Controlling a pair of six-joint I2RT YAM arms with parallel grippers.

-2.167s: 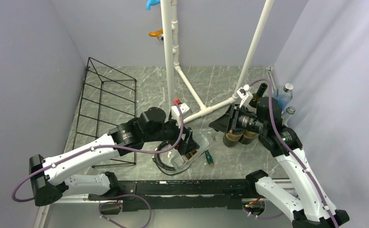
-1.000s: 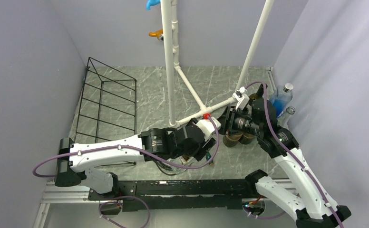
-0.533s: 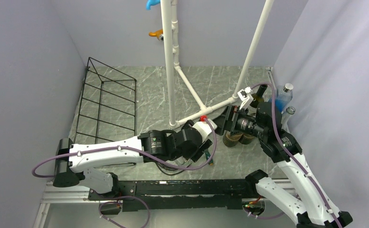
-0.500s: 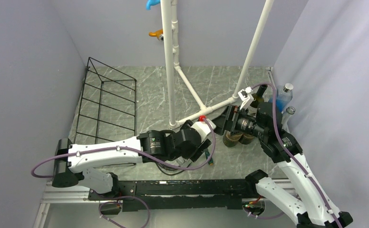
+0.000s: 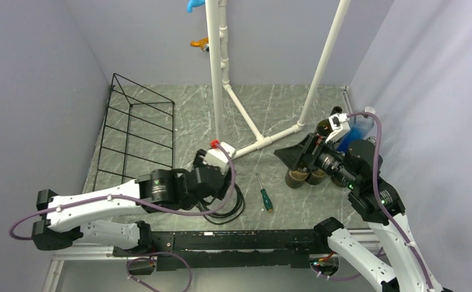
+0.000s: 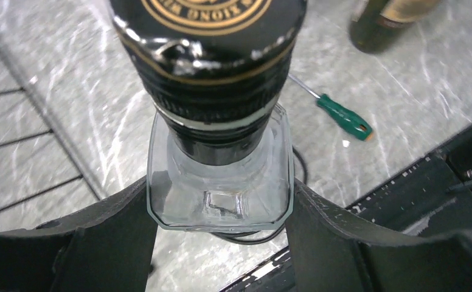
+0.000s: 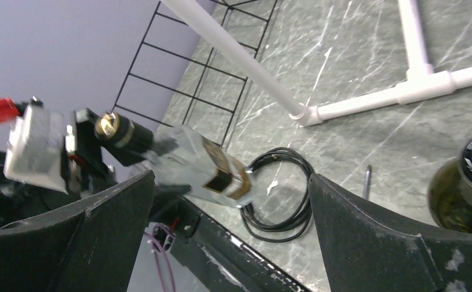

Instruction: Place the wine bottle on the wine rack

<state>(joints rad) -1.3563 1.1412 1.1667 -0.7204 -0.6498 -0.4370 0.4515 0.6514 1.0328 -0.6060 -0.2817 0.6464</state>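
The wine bottle is clear and square-sided with a black and gold cap. My left gripper is shut on its body just below the shoulder. The cap points back toward the wrist camera. In the right wrist view the wine bottle hangs tilted above the table's near edge. The black wire wine rack stands at the far left, apart from the bottle. My right gripper is open and holds nothing, above the dark cups on the right.
Dark green cups stand under the right gripper. A green screwdriver and a black cable coil lie near the front edge. A white pipe frame crosses the middle. A blue bottle stands by the right wall.
My left arm has pulled back to the left with the bottle in its grip. My right gripper has opened and drawn away to the right.
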